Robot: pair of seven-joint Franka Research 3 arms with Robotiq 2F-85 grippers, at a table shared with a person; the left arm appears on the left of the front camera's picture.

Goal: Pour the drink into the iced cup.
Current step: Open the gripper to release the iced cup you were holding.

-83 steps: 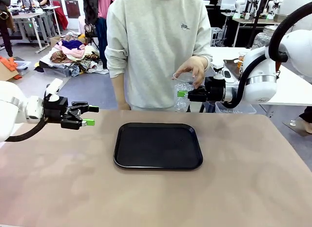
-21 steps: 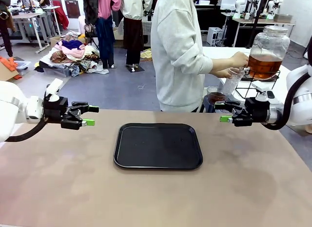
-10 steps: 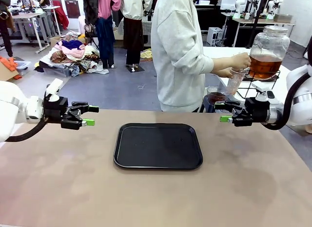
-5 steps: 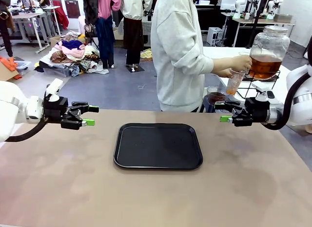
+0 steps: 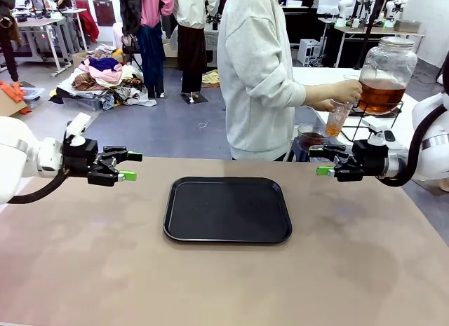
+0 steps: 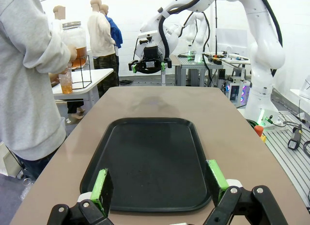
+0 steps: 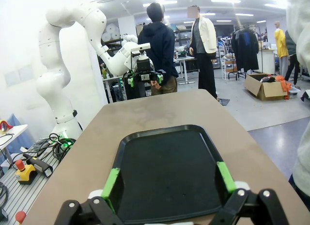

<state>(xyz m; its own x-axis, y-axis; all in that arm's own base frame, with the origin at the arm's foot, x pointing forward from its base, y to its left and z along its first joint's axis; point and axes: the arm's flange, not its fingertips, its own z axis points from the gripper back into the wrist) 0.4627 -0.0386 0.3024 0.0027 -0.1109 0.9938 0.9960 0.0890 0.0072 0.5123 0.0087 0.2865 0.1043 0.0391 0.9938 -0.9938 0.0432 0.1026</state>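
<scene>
Waiting on the fill | cup (image 5: 338, 117) upright in the person's hand (image 5: 345, 92) at the dispenser (image 5: 383, 75), amber drink inside, up beyond right gripper (image 5: 321, 162) | right arm nearer | left gripper (image 5: 129, 166) well apart across tray (image 5: 227, 209) | both jaws wide, empty

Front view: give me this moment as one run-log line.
left gripper: open, idle | right gripper: open, idle | person's hand: filling cup with drink at jar | tray: bare
</scene>
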